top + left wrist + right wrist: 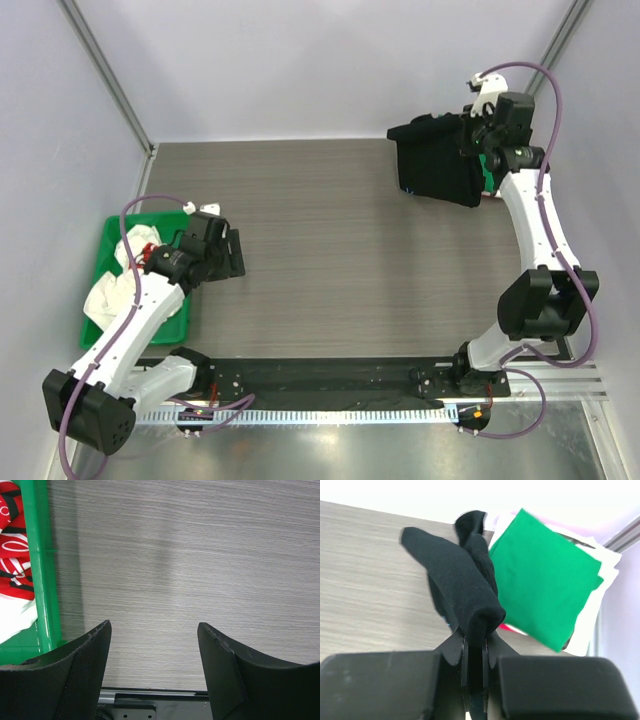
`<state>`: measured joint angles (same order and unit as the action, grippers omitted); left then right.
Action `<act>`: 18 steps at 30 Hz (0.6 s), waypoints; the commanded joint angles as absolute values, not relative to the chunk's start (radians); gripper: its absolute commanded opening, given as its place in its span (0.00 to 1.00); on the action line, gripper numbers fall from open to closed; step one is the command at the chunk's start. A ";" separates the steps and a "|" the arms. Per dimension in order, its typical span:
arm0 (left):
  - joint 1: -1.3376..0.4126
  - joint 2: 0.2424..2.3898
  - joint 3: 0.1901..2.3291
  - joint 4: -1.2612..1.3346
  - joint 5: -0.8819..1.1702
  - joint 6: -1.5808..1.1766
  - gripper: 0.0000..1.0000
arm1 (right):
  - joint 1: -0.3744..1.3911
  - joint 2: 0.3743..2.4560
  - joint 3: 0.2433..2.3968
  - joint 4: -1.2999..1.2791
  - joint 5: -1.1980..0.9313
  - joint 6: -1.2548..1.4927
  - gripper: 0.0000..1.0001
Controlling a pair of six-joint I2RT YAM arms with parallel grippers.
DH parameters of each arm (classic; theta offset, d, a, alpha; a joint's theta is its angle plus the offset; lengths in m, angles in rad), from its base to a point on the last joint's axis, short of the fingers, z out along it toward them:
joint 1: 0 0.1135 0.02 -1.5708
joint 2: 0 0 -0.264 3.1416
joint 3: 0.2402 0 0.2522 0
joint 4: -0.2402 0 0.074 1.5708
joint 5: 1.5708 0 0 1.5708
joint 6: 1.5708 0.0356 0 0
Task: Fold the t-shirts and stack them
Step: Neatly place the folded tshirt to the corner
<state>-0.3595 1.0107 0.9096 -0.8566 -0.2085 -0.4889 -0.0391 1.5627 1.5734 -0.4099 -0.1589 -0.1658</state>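
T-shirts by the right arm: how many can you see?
4, at least: a black cloth t-shirt pinched in the right fingers; a folded green cloth t-shirt topping the pile; a red cloth t-shirt edge under it; a white cloth t-shirt beneath. More may be hidden.

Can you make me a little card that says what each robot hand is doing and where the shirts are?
Left gripper: open, holding nothing, over the table
Right gripper: shut on the black t-shirt
Folded stack: green t-shirt on top, white one underneath
Green tray: red and white cloth inside
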 commanded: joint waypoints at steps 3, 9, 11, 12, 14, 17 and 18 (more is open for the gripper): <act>-0.357 1.011 0.910 -0.833 -0.204 -0.479 0.70 | -0.069 1.595 1.727 -0.410 -0.179 -0.204 0.01; -0.357 1.015 0.908 -0.831 -0.201 -0.479 0.70 | -0.097 1.624 1.781 -0.416 -0.190 -0.207 0.01; -0.360 1.020 0.910 -0.831 -0.201 -0.479 0.70 | -0.103 1.640 1.802 -0.417 -0.198 -0.206 0.01; -0.360 1.026 0.910 -0.833 -0.201 -0.479 0.70 | -0.106 1.647 1.812 -0.416 -0.199 -0.209 0.01; -0.362 1.031 0.911 -0.833 -0.204 -0.479 0.70 | -0.110 1.669 1.845 -0.422 -0.198 -0.209 0.01; -0.364 1.032 0.910 -0.834 -0.207 -0.480 0.70 | -0.118 1.706 1.894 -0.434 -0.193 -0.216 0.01; -0.367 1.032 0.908 -0.834 -0.209 -0.480 0.69 | -0.121 1.713 1.905 -0.439 -0.196 -0.219 0.01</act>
